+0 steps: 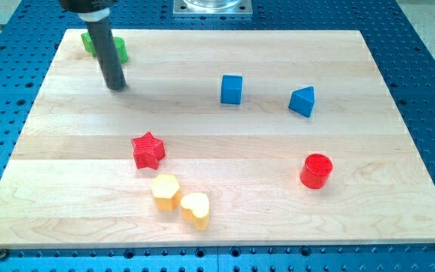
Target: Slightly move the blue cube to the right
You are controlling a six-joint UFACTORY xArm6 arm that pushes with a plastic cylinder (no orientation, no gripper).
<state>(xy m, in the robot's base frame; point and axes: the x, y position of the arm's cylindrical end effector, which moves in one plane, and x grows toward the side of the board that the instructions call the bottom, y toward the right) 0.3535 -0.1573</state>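
Note:
The blue cube sits on the wooden board at the upper middle. A blue triangular block lies to its right, a gap apart. My tip rests on the board at the upper left, far to the left of the blue cube and touching no block there. A green block sits just behind the rod at the board's top left, partly hidden by it.
A red star block lies left of centre. A yellow pentagon-like block and a yellow heart block sit close together near the bottom. A red cylinder stands at the lower right. Blue perforated table surrounds the board.

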